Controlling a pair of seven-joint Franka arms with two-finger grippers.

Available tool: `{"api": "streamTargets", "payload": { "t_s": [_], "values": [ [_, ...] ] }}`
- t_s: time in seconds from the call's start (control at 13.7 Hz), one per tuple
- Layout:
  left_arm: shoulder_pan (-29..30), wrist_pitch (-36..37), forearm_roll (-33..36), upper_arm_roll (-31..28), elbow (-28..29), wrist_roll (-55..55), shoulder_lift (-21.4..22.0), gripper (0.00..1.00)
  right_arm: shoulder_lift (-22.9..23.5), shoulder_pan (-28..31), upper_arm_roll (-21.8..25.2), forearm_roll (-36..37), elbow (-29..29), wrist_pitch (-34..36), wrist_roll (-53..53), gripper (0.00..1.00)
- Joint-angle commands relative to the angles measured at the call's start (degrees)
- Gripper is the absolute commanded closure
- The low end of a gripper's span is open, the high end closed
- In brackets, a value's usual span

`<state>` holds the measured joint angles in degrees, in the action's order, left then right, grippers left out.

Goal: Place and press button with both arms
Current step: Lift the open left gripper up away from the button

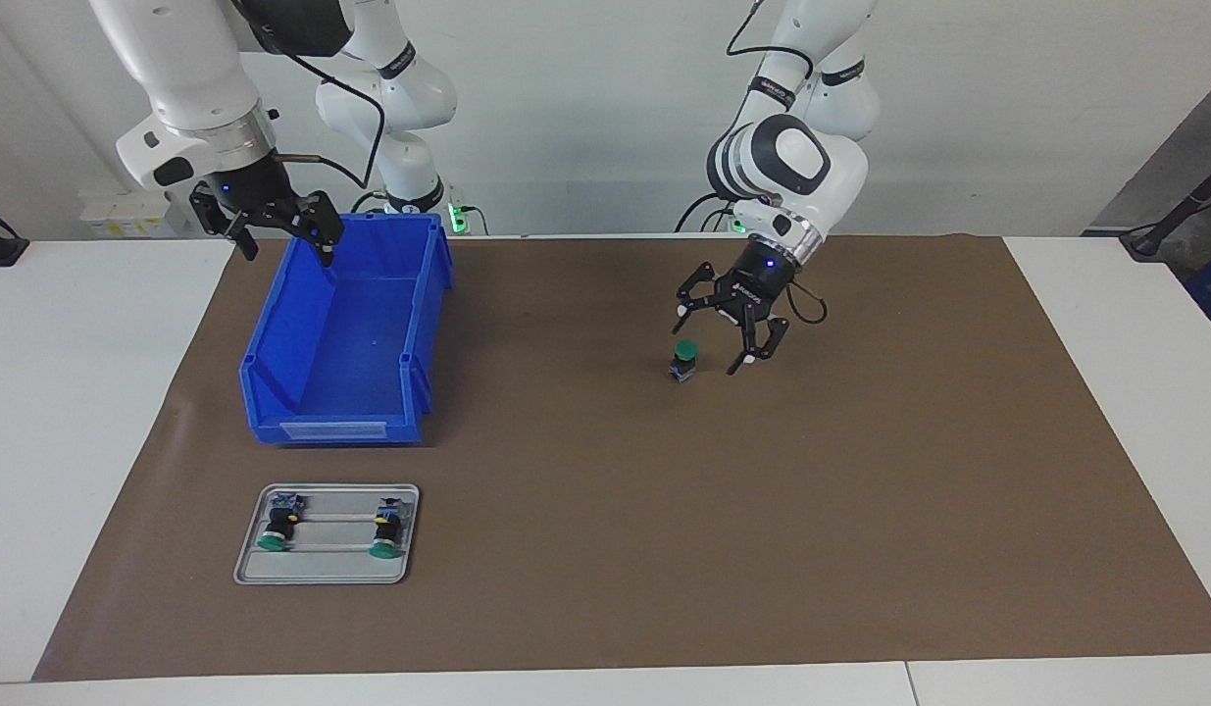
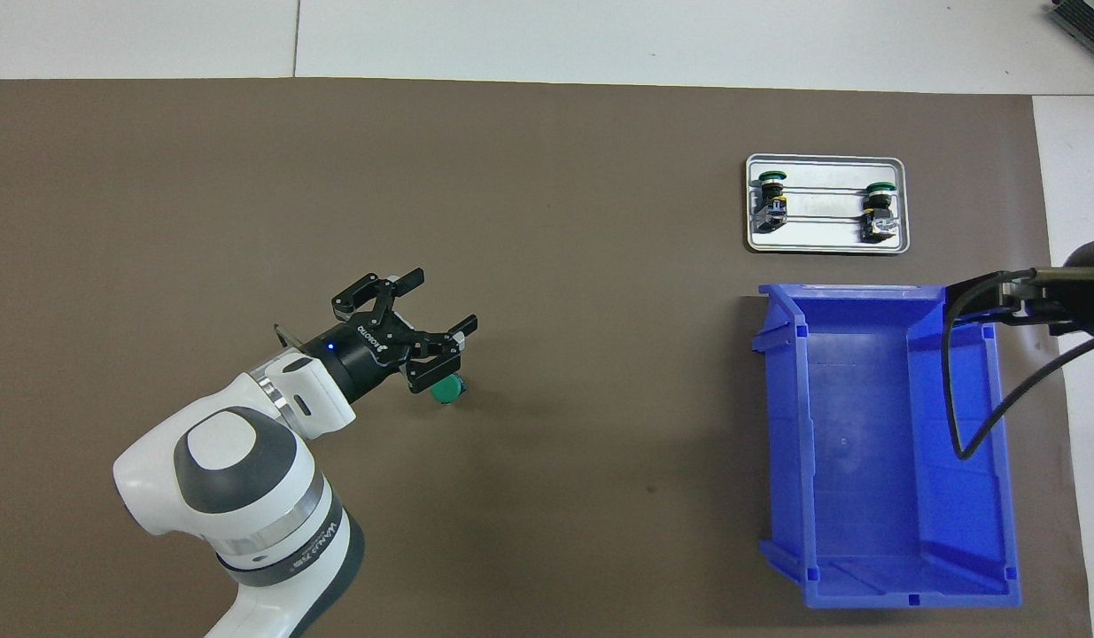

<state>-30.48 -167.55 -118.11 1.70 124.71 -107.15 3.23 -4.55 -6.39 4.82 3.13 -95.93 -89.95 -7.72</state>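
Presently the left gripper (image 1: 731, 341) hangs, jaws wide, well above the upright button (image 1: 683, 360); the right gripper (image 1: 283, 245), jaws wide, waits over the blue bin (image 1: 424, 294).

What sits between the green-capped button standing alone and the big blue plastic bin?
Nothing: only bare brown mat lies between the lone green-capped button and the blue plastic bin, clearest in the facing view.

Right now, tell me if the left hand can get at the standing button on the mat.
Probably yes. The left hand hangs open well above the button, which stands upright alone on the brown mat with nothing between them.
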Motion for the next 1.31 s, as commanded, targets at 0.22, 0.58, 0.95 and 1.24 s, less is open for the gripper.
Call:
{"api": "streamTargets", "payload": {
  "t_s": [0.22,0.58,0.95,1.24],
  "values": [
    [-0.19,-11.13,0.07,2.60,-6.14,2.12,-1.03,0.01,-1.25,0.50,-0.42,-0.58,-1.19,-0.05,-0.62,0.00],
    [-0.11,-9.64,1.65,3.56,-10.09,2.12,-2.96,0.02,-1.25,0.50,-0.42,-0.58,-1.19,-0.05,-0.62,0.00],
    [-0.28,-3.22,1.56,4.88,-10.90,5.98,-2.70,0.04,-1.25,0.50,-0.42,-0.58,-1.19,-0.05,-0.62,0.00],
    [0.33,3.19,3.14,4.54,-11.77,11.08,-2.09,0.05,-1.25,0.50,-0.42,-0.58,-1.19,-0.05,-0.62,0.00]
  ]
}}
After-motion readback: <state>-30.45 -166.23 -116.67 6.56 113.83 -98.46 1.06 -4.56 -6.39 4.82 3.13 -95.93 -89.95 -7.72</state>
